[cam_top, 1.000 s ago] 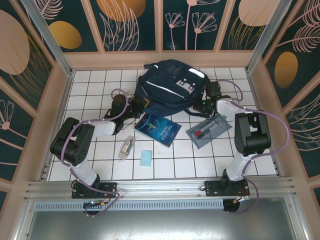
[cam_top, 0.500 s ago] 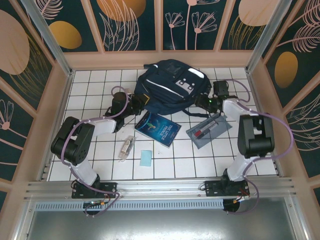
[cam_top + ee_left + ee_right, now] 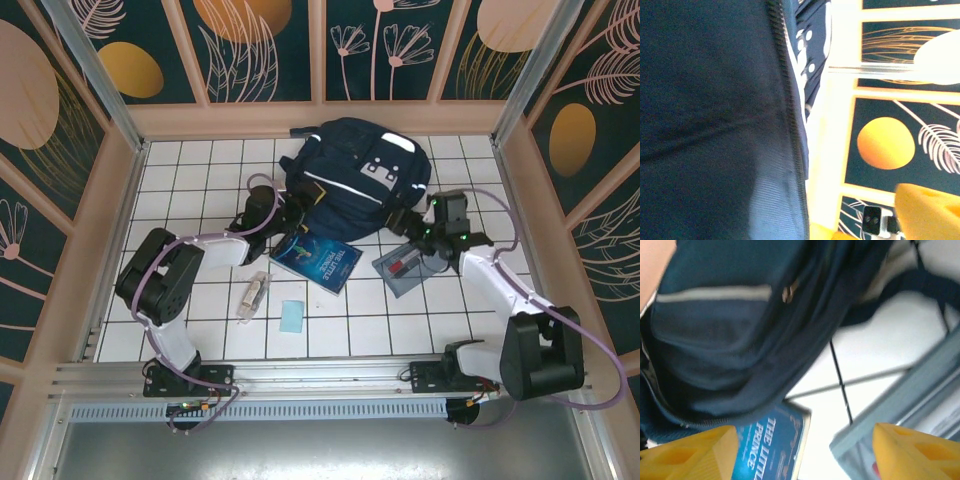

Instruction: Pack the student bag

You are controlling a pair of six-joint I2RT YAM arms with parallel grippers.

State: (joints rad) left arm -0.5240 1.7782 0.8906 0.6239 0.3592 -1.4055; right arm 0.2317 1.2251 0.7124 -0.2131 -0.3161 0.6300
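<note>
The student bag [image 3: 352, 168], a dark navy backpack with white stripes and a grey front patch, lies at the far middle of the white-tiled counter [image 3: 340, 335], straps trailing toward its right. The left gripper [image 3: 292, 208] is at the bag's near-left flank; in its wrist view the jaws stand apart beside the navy fabric and zip line, holding nothing. The right gripper [image 3: 403, 222] sits just off the bag's near-right corner, jaws wide open and empty over the grey pencil case. A blue book titled "The Little Prince" [image 3: 318, 258] lies just in front of the bag. A grey pencil case [image 3: 410, 265] lies to its right, near the right gripper. A small clear item [image 3: 254, 294] and a light blue pad [image 3: 292, 317] lie nearer the arm bases, apart from the bag.
</note>
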